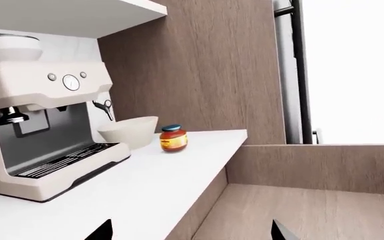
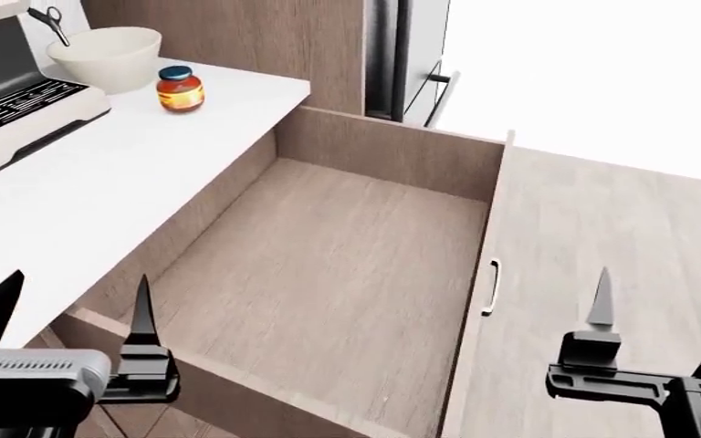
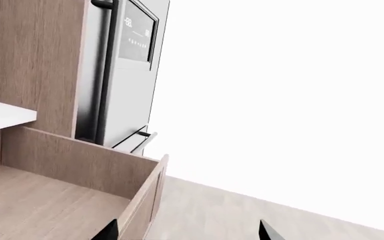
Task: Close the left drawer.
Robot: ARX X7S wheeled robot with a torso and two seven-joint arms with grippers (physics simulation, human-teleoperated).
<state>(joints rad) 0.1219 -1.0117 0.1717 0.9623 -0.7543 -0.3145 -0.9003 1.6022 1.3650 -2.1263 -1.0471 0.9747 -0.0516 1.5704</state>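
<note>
The left drawer (image 2: pixel 339 265) stands pulled far out from under the white counter (image 2: pixel 143 173), its plain wooden inside bare. Its front panel (image 2: pixel 487 228) faces right and carries a small bar handle (image 2: pixel 491 287). My left gripper (image 2: pixel 77 301) is open over the counter's edge and the drawer's near left side, holding nothing. My right gripper (image 2: pixel 670 301) is open beyond the front panel, over the floor, also holding nothing. In the left wrist view the open gripper (image 1: pixel 192 232) straddles the counter edge and the drawer (image 1: pixel 299 210). In the right wrist view the open gripper (image 3: pixel 187 232) straddles the front panel (image 3: pixel 145 200).
On the counter stand an espresso machine (image 2: pixel 10 91), a cream bowl (image 2: pixel 105 50) and an orange jar (image 2: pixel 180 89). A tall steel appliance (image 3: pixel 122 75) with a bar handle stands past the drawer's far wall. Pale floor (image 2: pixel 619 210) lies right of the drawer.
</note>
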